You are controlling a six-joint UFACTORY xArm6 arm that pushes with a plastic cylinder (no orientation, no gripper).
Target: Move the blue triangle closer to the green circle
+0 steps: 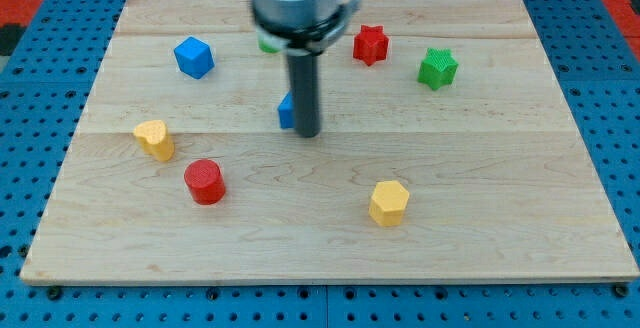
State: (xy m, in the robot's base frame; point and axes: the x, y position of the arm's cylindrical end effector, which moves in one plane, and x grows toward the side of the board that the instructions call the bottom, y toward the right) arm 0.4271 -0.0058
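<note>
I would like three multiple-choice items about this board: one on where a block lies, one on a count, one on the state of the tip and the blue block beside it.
1. Where is the green star?
A. the view's upper right
B. the view's lower left
C. the view's bottom centre

2. How many yellow blocks are on the board?
A. none
B. two
C. four

3. How does my tip stand to the partly hidden blue block?
A. far from it, at the view's bottom edge
B. right against its right side
C. resting on the red star

Key: 1 A, it lies right of the red star; 2 B, yellow blocks and; 3 B, the rod covers its right part.
</note>
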